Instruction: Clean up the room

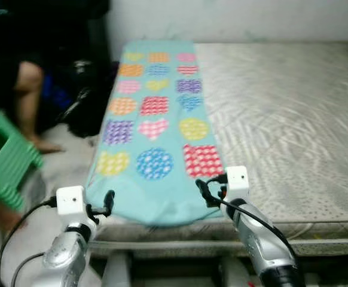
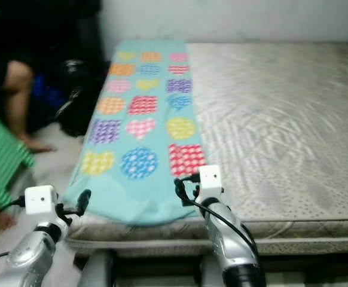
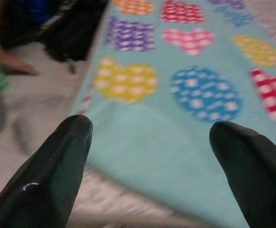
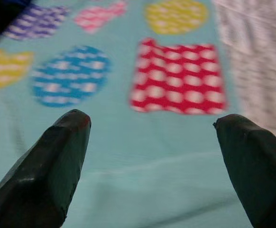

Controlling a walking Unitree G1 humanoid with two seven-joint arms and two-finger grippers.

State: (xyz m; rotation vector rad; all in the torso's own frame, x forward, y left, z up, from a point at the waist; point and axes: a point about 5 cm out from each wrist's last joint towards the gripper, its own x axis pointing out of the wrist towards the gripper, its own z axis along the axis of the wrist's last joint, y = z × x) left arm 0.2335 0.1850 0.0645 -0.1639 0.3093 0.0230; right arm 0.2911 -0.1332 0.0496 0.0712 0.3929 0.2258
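A teal blanket point(image 1: 156, 125) with bright patches lies in a long strip on the mattress point(image 1: 281, 119), its near edge just ahead of both claws. The left claw point(image 1: 102, 206) and right claw point(image 1: 210, 190) hover spread wide, empty, apparently lined up with that edge's corners. A person's leg point(image 1: 27, 101) and green stool point(image 1: 3, 158) sit left.

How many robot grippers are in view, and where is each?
2. The left gripper hovers open at the blanket's near left corner; the right gripper hovers open at its near right edge, by the red square patch.
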